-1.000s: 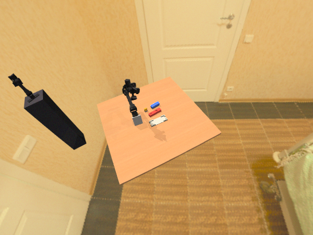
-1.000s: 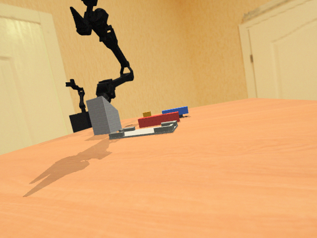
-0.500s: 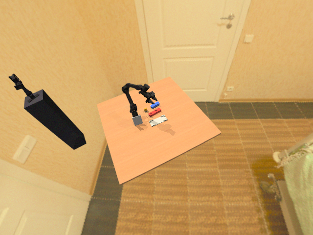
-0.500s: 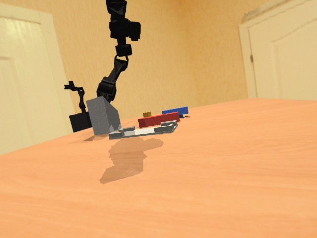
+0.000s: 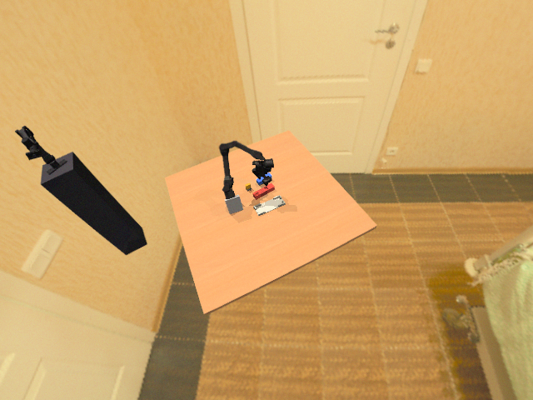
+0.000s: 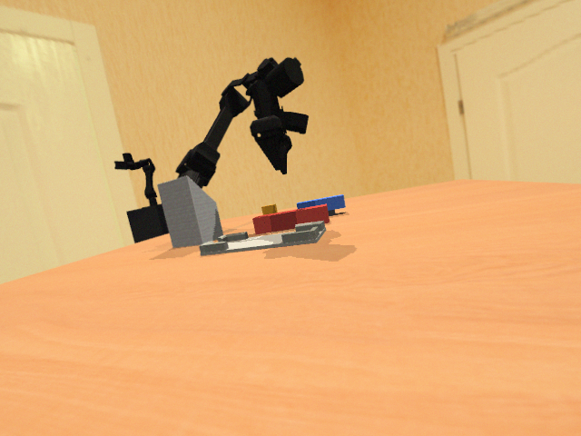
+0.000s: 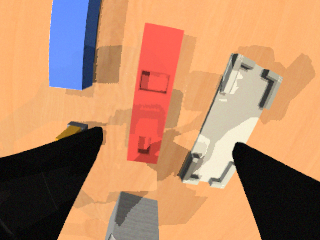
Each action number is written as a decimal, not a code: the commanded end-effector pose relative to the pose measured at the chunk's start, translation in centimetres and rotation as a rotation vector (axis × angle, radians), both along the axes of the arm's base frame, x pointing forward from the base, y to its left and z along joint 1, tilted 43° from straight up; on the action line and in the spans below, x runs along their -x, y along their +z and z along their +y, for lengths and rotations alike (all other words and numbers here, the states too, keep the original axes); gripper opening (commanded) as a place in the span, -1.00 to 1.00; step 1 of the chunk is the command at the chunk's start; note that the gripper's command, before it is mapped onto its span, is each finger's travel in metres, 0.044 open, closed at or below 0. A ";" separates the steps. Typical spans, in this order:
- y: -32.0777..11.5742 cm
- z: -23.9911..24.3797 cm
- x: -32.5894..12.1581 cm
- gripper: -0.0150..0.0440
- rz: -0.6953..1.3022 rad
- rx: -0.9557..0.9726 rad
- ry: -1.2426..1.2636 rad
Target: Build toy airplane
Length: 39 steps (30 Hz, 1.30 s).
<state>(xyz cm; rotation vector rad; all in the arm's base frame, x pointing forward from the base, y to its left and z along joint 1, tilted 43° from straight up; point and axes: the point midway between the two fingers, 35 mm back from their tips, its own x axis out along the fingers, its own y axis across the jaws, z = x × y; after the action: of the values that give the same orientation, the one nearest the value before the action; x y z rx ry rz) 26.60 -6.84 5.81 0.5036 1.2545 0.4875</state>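
The red fuselage (image 5: 258, 194) (image 6: 311, 214) (image 7: 162, 47) lies on the table beside the jig, its two sockets facing up. The pale grey jig (image 5: 269, 207) (image 6: 258, 242) (image 7: 235, 115) has an empty cradle. The blue wing (image 5: 261, 181) (image 6: 328, 203) (image 7: 67, 55) lies on the fuselage's other side. The small yellow tail fin (image 5: 247, 187) (image 6: 269, 209) (image 7: 69, 132) lies near the fuselage's tail end, partly hidden by a finger in the wrist view. My gripper (image 6: 282, 172) (image 7: 170, 142) is open and empty, pointing down above the parts, with its fingers spread wide.
The arm's grey wedge-shaped base block (image 5: 234, 204) (image 6: 182, 213) (image 7: 135, 215) stands close to the jig and the fuselage's tail end. A black pillar (image 5: 94, 207) (image 6: 146, 223) with another small arm on it stands beyond the table (image 5: 275, 249).
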 end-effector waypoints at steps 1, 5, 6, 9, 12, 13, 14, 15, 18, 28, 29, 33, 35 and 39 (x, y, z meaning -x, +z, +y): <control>-0.1 1.6 -0.1 1.00 0.066 -0.067 -0.010; -0.1 1.6 -0.1 1.00 0.066 -0.067 -0.010; -0.4 1.8 -0.2 1.00 0.066 -0.066 -0.010; -3.2 4.2 -1.0 1.00 0.065 -0.067 -0.010; -4.0 5.1 -1.2 1.00 0.065 -0.068 -0.010; -4.0 5.1 -1.2 1.00 0.065 -0.068 -0.010; -4.0 5.1 -1.2 1.00 0.065 -0.068 -0.010; -4.1 5.1 -1.2 1.00 0.065 -0.068 -0.010; -5.0 6.0 -1.4 1.00 0.064 -0.069 -0.010; -5.8 6.6 -1.7 1.00 0.065 -0.068 -0.010; -5.9 6.7 -1.7 1.00 0.065 -0.068 -0.010; -6.4 7.1 -1.9 1.00 0.065 -0.068 -0.010; -6.6 7.3 -1.9 1.00 0.065 -0.068 -0.010; -7.1 7.7 -2.0 1.00 0.065 -0.069 -0.010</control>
<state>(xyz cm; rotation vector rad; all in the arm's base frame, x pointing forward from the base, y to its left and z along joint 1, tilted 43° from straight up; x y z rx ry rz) 28.72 0.43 -0.81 0.5758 1.2954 0.5088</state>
